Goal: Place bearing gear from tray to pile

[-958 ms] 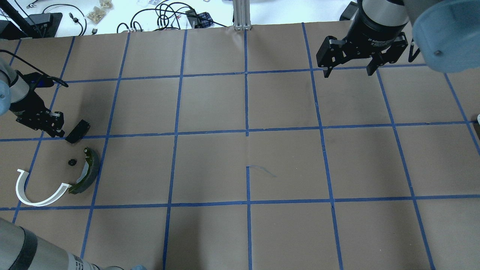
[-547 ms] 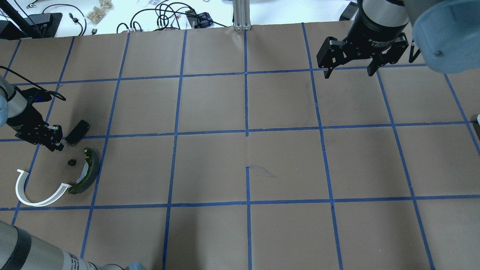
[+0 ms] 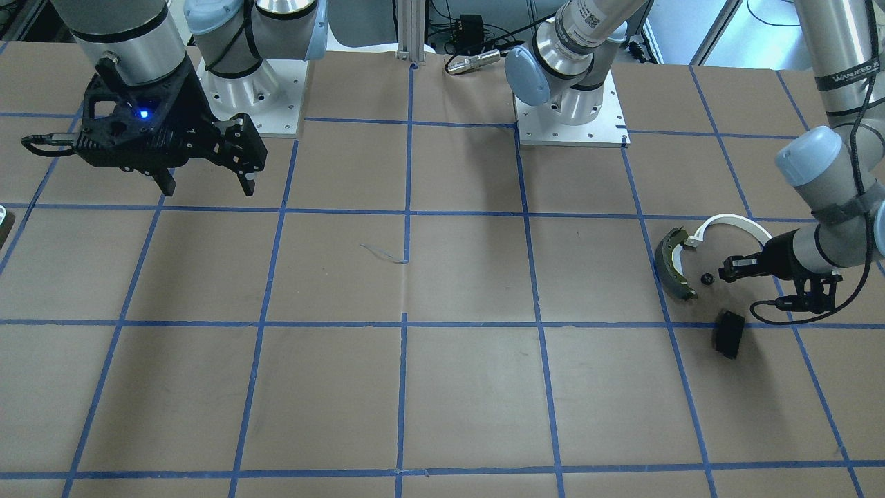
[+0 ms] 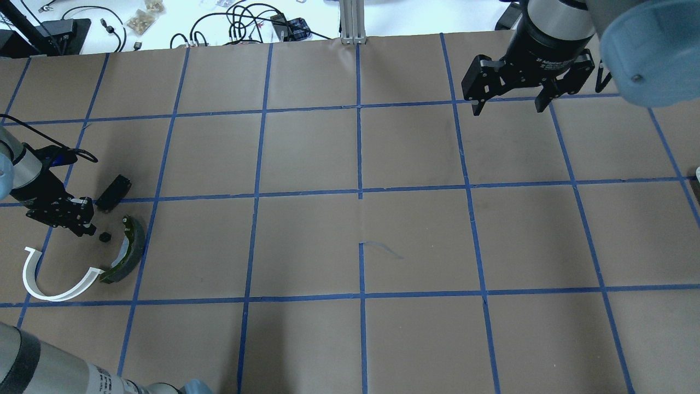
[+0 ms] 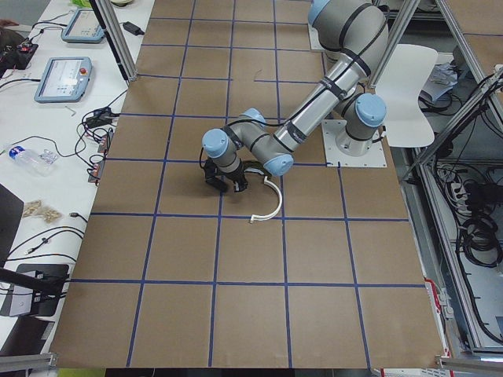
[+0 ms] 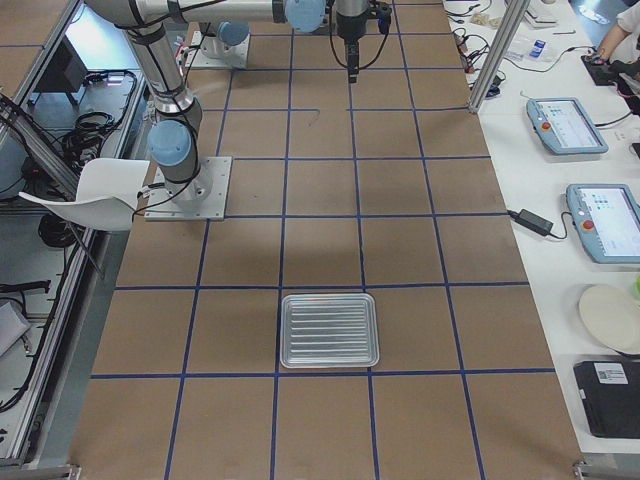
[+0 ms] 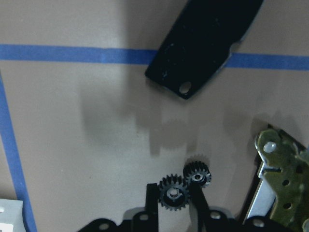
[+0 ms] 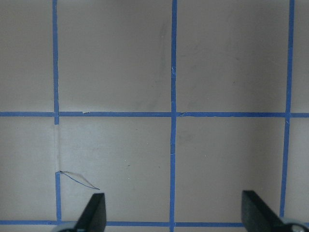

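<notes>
My left gripper [image 7: 172,186] pinches 1 small black toothed bearing gear [image 7: 173,194]; a 2nd gear [image 7: 197,174] lies flat near the brake shoe [image 7: 285,179].

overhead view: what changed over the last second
The left gripper, shut on a bearing gear, slid from beside the brake pad toward the loose gear. The brake shoe, white bracket and right gripper stayed put.

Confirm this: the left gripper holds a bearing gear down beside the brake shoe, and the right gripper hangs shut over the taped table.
One thing is wrong: the right gripper is open, not shut. The overhead view shows its fingers spread wide with nothing between them. The rest stands: the left gripper holds a bearing gear beside the brake shoe.
</notes>
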`<act>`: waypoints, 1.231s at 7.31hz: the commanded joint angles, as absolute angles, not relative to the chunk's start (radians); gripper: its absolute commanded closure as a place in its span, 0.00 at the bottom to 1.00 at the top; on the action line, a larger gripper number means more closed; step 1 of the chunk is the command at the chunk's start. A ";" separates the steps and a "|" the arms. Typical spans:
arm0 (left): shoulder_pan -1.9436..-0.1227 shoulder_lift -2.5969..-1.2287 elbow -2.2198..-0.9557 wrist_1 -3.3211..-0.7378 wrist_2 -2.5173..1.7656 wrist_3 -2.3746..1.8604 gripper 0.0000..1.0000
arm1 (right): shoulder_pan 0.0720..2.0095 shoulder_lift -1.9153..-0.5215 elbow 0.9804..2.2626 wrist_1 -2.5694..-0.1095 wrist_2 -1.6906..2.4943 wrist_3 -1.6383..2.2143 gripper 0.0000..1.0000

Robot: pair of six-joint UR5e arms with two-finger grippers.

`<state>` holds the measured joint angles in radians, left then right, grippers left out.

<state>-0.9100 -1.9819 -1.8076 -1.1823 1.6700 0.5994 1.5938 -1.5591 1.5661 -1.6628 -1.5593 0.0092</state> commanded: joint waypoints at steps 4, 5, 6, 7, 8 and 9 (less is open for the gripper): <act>-0.910 -2.000 -1.812 -1.134 1.672 0.601 1.00 | 1.594 -1.562 1.566 -1.660 -1.562 0.009 0.00; -0.910 -2.002 -1.815 -1.134 1.672 0.601 0.91 | 1.594 -1.562 1.566 -1.660 -1.562 0.009 0.00; -0.910 -2.000 -1.827 -1.134 1.671 0.601 0.75 | 1.594 -1.562 1.566 -1.660 -1.562 0.009 0.00; -0.910 -1.999 -1.830 -1.132 1.669 0.601 0.54 | 1.594 -1.562 1.566 -1.660 -1.562 0.009 0.00; -0.910 -1.994 -1.830 -1.132 1.670 0.601 0.27 | 1.594 -1.562 1.566 -1.660 -1.562 0.009 0.00; -0.910 -1.987 -1.829 -1.132 1.674 0.603 0.16 | 1.594 -1.562 1.566 -1.660 -1.562 0.009 0.00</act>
<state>-0.9097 -1.9942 -1.8286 -1.1323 1.6709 0.6017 1.5938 -1.5615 1.5662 -1.6598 -1.5616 0.0092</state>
